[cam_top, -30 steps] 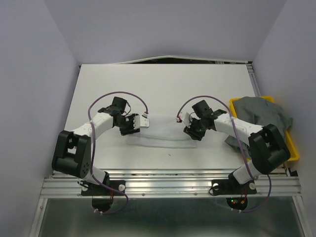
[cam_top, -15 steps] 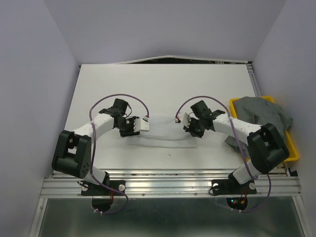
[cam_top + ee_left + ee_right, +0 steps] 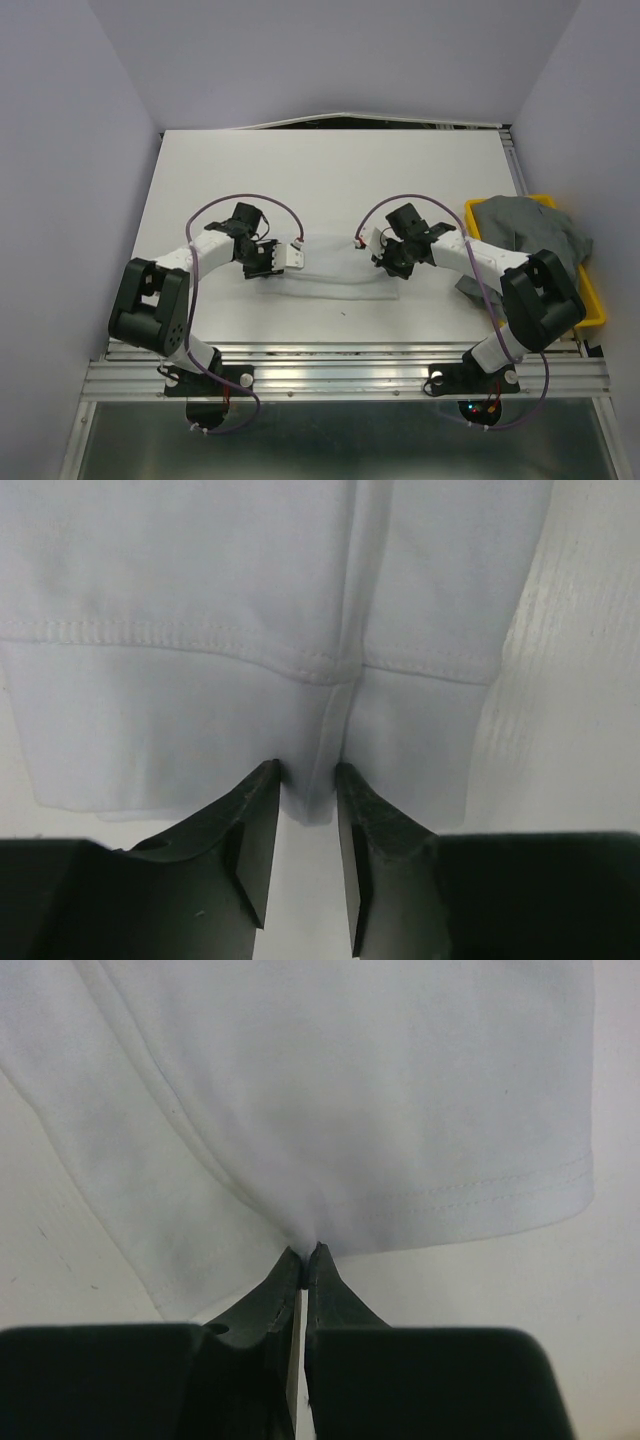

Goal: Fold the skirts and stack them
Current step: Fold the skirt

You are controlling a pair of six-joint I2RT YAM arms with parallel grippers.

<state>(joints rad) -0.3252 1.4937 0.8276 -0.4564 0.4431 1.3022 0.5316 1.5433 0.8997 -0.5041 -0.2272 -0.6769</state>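
The white skirt lies flat on the table between my two arms. My left gripper is at its left end. In the left wrist view the fingers stand a little apart, with the hemmed edge and seam of the white skirt reaching just between the tips of the gripper. My right gripper is at the skirt's right end. In the right wrist view the gripper is shut on a pinch of the white skirt, which puckers up to the tips. The grey skirts lie heaped at the right.
The grey heap sits in a yellow tray at the table's right edge, with cloth hanging over its near left side. Purple cables loop above both wrists. A metal rail runs along the table's near edge.
My left gripper has come down slightly onto the skirt's left edge. My right gripper has stayed in place at the cloth's right end.
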